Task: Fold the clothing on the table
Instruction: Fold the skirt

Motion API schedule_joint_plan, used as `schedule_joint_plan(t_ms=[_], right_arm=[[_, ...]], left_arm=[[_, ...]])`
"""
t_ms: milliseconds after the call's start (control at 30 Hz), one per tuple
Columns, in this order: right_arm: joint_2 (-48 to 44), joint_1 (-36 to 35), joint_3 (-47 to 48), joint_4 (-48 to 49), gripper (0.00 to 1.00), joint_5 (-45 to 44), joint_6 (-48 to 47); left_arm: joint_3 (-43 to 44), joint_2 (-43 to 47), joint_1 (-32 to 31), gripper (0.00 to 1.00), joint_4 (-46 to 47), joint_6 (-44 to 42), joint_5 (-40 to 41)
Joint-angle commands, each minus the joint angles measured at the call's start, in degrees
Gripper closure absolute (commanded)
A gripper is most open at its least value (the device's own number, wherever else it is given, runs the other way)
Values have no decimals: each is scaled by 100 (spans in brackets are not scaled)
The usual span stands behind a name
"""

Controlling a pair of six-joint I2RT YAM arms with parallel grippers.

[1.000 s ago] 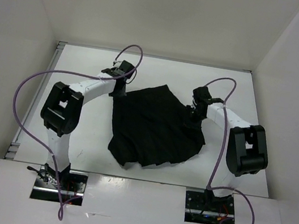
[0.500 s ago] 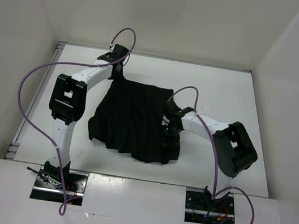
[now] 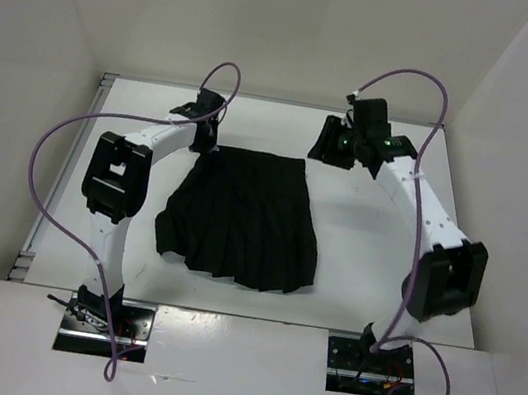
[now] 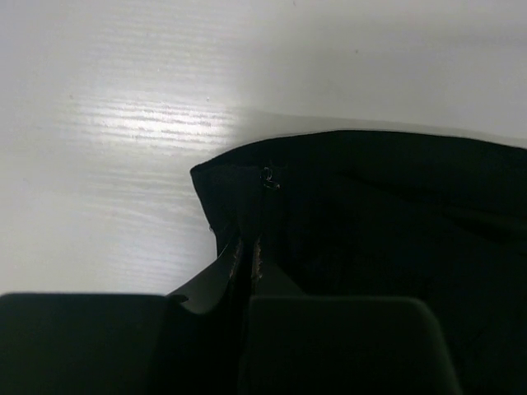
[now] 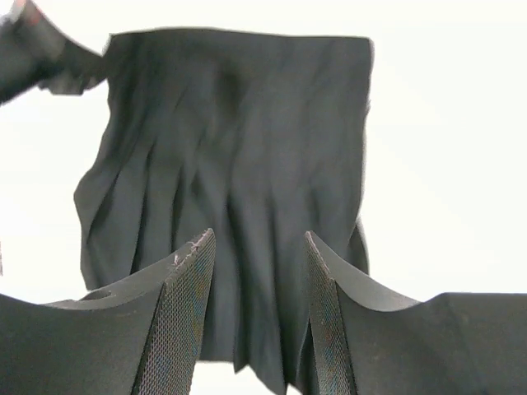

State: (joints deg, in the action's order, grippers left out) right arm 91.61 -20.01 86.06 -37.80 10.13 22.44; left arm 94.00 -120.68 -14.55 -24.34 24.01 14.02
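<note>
left gripper [image 4: 247, 251]: closed tight, far-left corner of the clothing [image 3: 240, 219] pinched between fingers | right gripper [image 5: 258, 239]: fingers spread, empty, clothing apart beyond fingertips

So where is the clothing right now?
In the top view the clothing lies on the table, centre-left between the arms, its far-left corner pinched by the left gripper; the right gripper hangs open beyond its far-right corner.

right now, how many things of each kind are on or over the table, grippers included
black pleated fabric garment: 1
white flat tabletop: 1
black two-finger grippers: 2 (left gripper, right gripper)
purple cables: 2
total: 6
</note>
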Motion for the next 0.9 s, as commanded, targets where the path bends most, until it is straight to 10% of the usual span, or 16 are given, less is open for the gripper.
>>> schedule_joint_plan(t_ms=[0,867], right_arm=[[1102,374,409,493,47,137,-195],[3644,858,1282,2022,60,877,156]], left_arm=[[-319,466,-22,100,122,-89,-241],[-857,766,-22,100,228,-28,-620]])
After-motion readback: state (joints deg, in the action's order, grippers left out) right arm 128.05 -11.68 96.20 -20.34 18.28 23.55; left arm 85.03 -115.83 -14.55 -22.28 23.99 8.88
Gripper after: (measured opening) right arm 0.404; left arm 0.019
